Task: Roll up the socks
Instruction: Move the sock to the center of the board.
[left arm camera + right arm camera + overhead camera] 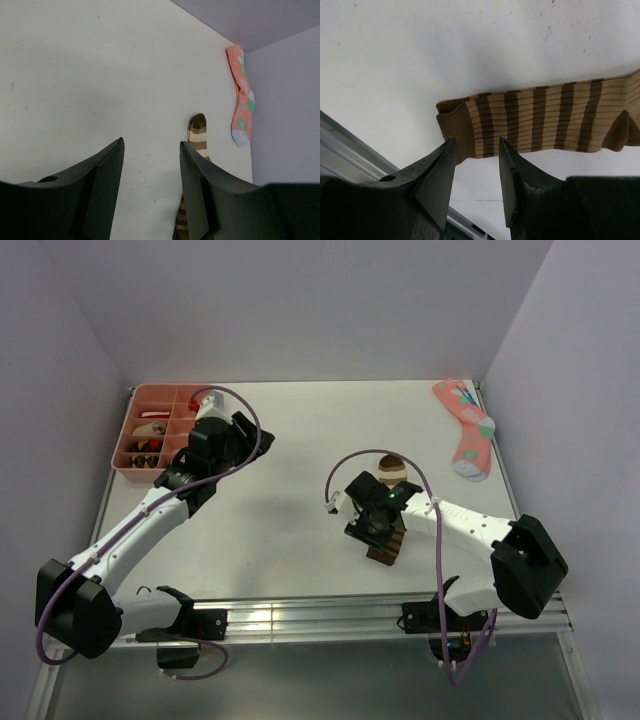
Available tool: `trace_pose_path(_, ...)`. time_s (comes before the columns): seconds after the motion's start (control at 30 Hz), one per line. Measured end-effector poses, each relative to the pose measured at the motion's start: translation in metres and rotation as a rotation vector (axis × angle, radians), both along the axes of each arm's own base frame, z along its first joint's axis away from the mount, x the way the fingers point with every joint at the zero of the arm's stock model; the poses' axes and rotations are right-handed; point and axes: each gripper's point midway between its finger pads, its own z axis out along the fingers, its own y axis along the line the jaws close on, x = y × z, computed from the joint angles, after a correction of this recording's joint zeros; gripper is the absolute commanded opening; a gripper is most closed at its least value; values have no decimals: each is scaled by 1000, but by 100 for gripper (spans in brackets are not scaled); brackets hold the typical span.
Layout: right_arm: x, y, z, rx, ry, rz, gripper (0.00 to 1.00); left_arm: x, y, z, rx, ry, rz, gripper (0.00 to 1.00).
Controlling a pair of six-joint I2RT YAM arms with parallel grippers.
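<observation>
The brown-and-tan striped sock (390, 473) lies flat in the middle right of the table, its cuff toward the near edge. My right gripper (379, 533) hovers over the cuff end. In the right wrist view the sock (545, 117) lies crosswise, and the gripper (476, 142) is open, its tips just short of the brown cuff. My left gripper (241, 436) is open and empty near the pink tray; in its wrist view (151, 145) the sock's toe (198, 134) shows beyond the right finger. The white sock with black stripes is out of view.
A pink compartment tray (140, 400) with small items stands at the back left. A pink sock with coloured dots (468, 428) lies at the back right, also in the left wrist view (242, 100). The metal rail (350, 145) runs along the near table edge.
</observation>
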Motion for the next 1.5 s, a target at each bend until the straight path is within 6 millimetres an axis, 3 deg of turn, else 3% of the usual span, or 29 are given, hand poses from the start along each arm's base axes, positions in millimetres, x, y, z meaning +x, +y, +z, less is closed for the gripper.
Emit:
trace_pose_path(0.3,4,2,-13,-68,20,-42,47,7,-8,-12,14,31,-26,54)
trace_pose_path(0.53,35,-2,-7,-81,-16,-134,48,9,-6,-11,25,24,-31,54)
trace_pose_path(0.67,70,-18,1,-64,-42,-222,49,10,-3,-12,28,23,-32,55)
trace_pose_path(0.73,78,-31,0,-73,-44,-240,49,11,-2,-12,29,23,-32,55)
trace_pose_path(1.03,82,-59,-21,-121,59,-211,50,14,3,-12,36,18,-38,55)
trace_pose_path(1.13,80,-55,-26,-126,129,-184,50,14,3,-12,39,17,-41,55)
trace_pose_path(1.5,112,-19,-30,-73,201,-167,50,6,13,2,26,-32,-46,55)
